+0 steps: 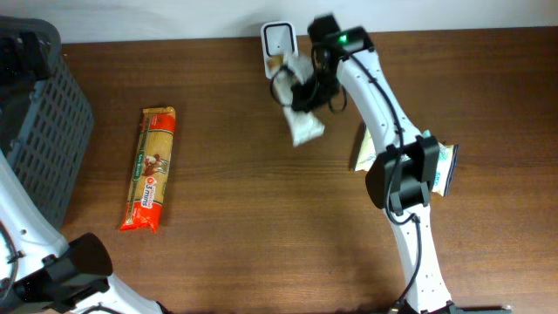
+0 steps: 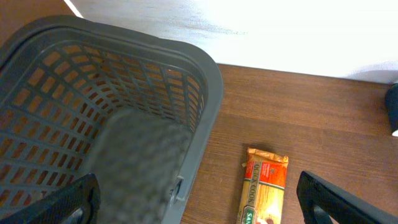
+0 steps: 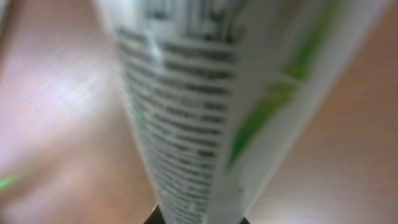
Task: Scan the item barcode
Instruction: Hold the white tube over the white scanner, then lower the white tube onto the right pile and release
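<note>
While the right gripper (image 1: 303,98) clamps 1 white packet (image 1: 307,129) beside the scanner (image 1: 278,39), it prob. hangs off-angle: scan may fail.

right arm (image 1: 377,92): white tubular links, black joint housings, black cable (image 1: 415,253) routed along the links, one lit green indicator light (image 1: 343,37) on the wrist housing. left arm (image 1: 26,227): white links, black joint housing. left gripper (image 2: 199,202): black tapered fingers (image 2: 329,199).
</note>
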Robot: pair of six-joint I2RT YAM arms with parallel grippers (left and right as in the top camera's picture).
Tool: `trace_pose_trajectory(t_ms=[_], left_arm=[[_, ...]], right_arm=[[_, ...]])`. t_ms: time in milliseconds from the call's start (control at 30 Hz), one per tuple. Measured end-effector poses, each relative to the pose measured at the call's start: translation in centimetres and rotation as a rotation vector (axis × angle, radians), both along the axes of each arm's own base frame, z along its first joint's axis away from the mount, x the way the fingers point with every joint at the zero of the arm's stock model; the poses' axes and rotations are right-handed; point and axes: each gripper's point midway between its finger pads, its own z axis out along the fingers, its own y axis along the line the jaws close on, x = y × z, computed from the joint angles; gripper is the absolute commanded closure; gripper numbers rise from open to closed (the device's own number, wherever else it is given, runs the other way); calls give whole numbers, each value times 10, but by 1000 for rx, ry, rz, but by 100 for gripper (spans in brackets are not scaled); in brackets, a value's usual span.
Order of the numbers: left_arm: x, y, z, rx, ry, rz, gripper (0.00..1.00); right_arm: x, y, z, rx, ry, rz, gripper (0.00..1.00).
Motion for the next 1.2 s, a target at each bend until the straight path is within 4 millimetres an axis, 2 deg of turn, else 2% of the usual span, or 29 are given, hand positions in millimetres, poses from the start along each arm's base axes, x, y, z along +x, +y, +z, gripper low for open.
trace_pose_trajectory(t_ms=[33,67,100,133,167,233,267,333,467,733,833,867,900,933,967,1000,1033,1067,1100,1133,1200], left_arm=[[0,0,0,0,1,0,1],[0,0,0,-1,1,0,1],[0,0,0,0,0,0,1],[0,0,0,0,-1,-1,1],[0,0,0,0,0,0,1],[0,0,0,0,0,0,1],[0,0,0,0,0,0,1],[0,0,0,0,0,0,1],[0,0,0,0,0,0,1],[0,0,0,0,0,0,1],[0,0,0,0,0,0,1],[0,0,0,0,0,0,1],[0,0,0,0,0,0,1],[0,0,0,1,-1,0,1],[0,0,0,-1,2,0,1],[0,0,0,0,1,0,1],[0,0,0,0,0,0,1],[0,0,0,0,0,0,1],[0,0,0,-1,2,0,1],[0,0,0,-1,2,0,1],[0,0,0,-1,2,0,1]], right_arm=[[31,-11,19,-90,-165,-57,96],[58,-20,29,-184,-305,-117,96],[70,-25,33,-253,-375,-148,96],[95,-25,43,-306,-506,-184,96],[122,-27,61,-435,-693,-194,96],[144,-33,69,-625,-849,-160,96],[146,-36,65,-683,-861,-142,96],[146,-44,43,-798,-839,-85,96],[144,-49,6,-878,-789,-13,96],[144,-43,9,-882,-808,-11,96],[133,-31,5,-842,-775,-7,96],[120,-28,5,-789,-721,5,96],[107,-23,16,-703,-681,-5,96],[82,-23,34,-584,-590,-45,96],[64,-25,61,-469,-541,-118,96],[27,-43,102,-348,-438,-221,96],[5,-61,133,-267,-389,-302,96],[-27,-92,147,-217,-262,-395,96],[-41,-108,142,-209,-174,-447,96],[-50,-125,124,-217,-70,-509,96],[-54,-138,60,-226,118,-569,96]])
